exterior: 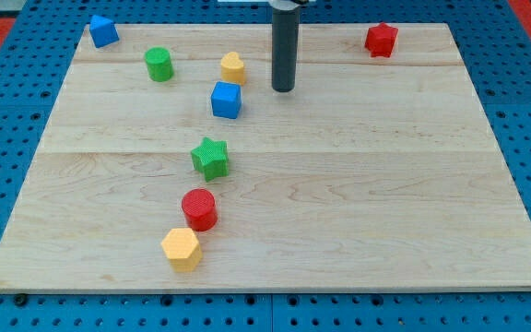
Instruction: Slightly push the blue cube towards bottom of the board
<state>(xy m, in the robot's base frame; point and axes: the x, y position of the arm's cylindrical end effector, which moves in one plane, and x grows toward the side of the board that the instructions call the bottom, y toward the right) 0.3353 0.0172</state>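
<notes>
The blue cube sits in the upper middle of the wooden board, just below a yellow block. My tip, a bare rod holding nothing, is near the cube's right, not touching.

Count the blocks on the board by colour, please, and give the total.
Blue: 2, blue cube and blue block
Green: 2, green cylinder and green star
Yellow: 2, and
Red: 2, and
Total: 8

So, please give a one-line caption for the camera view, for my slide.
My tip is right of the blue cube, apart from it, below the yellow block on the board.
</notes>
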